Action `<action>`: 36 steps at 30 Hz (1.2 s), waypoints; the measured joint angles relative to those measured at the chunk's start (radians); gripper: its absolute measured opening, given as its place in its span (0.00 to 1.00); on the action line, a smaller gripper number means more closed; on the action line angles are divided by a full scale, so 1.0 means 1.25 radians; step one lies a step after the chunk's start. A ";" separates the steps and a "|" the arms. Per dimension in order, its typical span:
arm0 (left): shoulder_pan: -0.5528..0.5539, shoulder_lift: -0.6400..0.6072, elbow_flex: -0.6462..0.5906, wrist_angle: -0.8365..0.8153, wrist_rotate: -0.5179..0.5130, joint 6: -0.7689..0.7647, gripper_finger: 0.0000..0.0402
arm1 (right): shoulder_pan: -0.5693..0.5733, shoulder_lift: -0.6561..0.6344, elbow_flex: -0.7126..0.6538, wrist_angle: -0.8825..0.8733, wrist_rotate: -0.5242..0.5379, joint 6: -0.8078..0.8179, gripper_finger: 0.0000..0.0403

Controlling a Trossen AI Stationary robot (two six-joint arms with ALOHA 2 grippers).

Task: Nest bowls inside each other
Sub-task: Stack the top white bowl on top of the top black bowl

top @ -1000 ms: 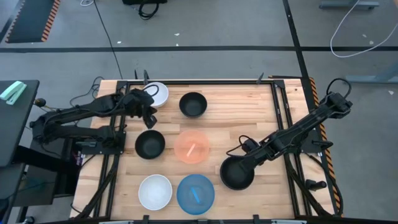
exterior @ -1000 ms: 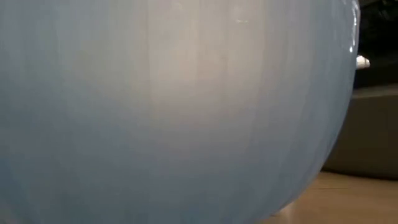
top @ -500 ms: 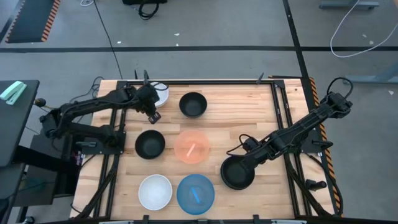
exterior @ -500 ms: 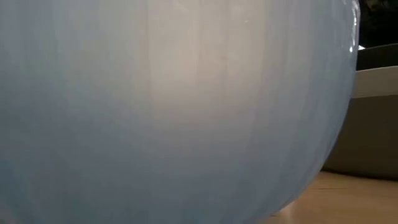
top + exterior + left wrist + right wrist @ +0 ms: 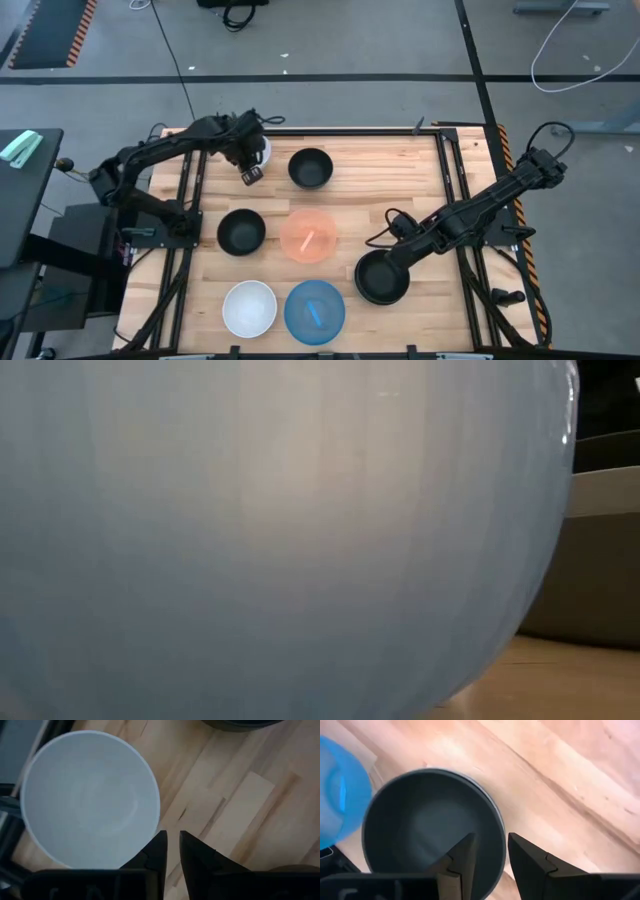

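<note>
A white bowl (image 5: 90, 800) stands at the table's far left and shows in the high view as a sliver (image 5: 265, 150) beside my left arm. My left gripper (image 5: 172, 845) hovers over the bowl's rim, pointing down, fingers a narrow gap apart and holding nothing. My right gripper (image 5: 490, 852) stands open above the rim of a dark bowl (image 5: 430, 825), which has a second dark rim close around it; this bowl (image 5: 381, 280) sits near the right. A black bowl (image 5: 310, 167), another black bowl (image 5: 241, 231), a salmon-pink bowl (image 5: 308, 235), a white bowl (image 5: 249, 308) and a blue bowl (image 5: 314, 311) rest on the wood.
The blue bowl's wall (image 5: 280, 540) fills nearly the whole low view. Metal rails (image 5: 445, 170) run along the table's left and right sides. Bare wood lies between the far black bowl and the right rail.
My left gripper has swung toward the table's far edge and now stands over the far-left white bowl, covering most of it. My right gripper has risen off the dark bowl at the near right, which stays where it was.
</note>
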 joint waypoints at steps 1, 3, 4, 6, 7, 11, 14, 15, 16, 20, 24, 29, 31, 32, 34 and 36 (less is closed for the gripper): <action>0.004 0.009 0.003 0.000 0.007 0.006 0.14 | 0.000 0.000 0.003 0.000 0.006 -0.003 0.31; 0.008 0.029 0.006 -0.002 0.014 0.014 0.14 | 0.000 0.000 0.004 0.000 0.012 -0.005 0.31; 0.011 0.041 0.007 0.001 0.014 0.015 0.15 | 0.000 0.000 0.004 -0.002 0.012 -0.006 0.31; 0.018 0.063 0.006 0.001 0.018 0.022 0.15 | 0.000 0.000 0.004 -0.002 0.012 -0.007 0.31; 0.021 0.073 0.006 0.004 0.025 0.024 0.16 | 0.000 0.000 0.004 -0.002 0.012 -0.007 0.31; 0.026 0.107 0.006 0.005 0.055 0.024 0.15 | 0.000 0.000 0.004 -0.002 0.012 -0.007 0.31; 0.026 0.120 0.006 0.021 0.055 0.024 0.15 | 0.000 0.000 0.004 -0.002 0.012 -0.007 0.31; 0.025 0.123 0.006 0.029 0.055 0.024 0.15 | 0.000 0.000 0.004 -0.002 0.012 -0.007 0.31; 0.026 0.126 0.006 0.041 0.053 0.024 0.15 | 0.000 0.000 0.004 -0.001 0.012 -0.007 0.31; 0.031 0.132 0.006 0.070 0.049 0.023 0.16 | 0.000 0.000 0.004 -0.001 0.013 -0.008 0.31; 0.045 0.151 0.006 0.066 0.015 0.023 0.17 | 0.000 0.000 0.003 -0.001 0.012 -0.008 0.31; 0.048 0.175 0.006 0.051 0.022 0.023 0.17 | 0.000 0.000 0.003 -0.001 0.012 -0.007 0.31; 0.047 0.180 0.006 0.055 0.022 0.024 0.17 | 0.000 0.000 0.003 -0.001 0.013 -0.007 0.31; 0.047 0.179 0.006 0.058 0.023 0.024 0.17 | 0.000 0.000 0.003 -0.001 0.013 -0.007 0.31; 0.048 0.179 0.006 0.057 0.022 0.024 0.18 | 0.000 0.000 0.003 -0.001 0.013 -0.007 0.31; 0.048 0.179 0.006 0.057 0.022 0.024 0.18 | 0.000 0.000 0.003 -0.001 0.012 -0.007 0.31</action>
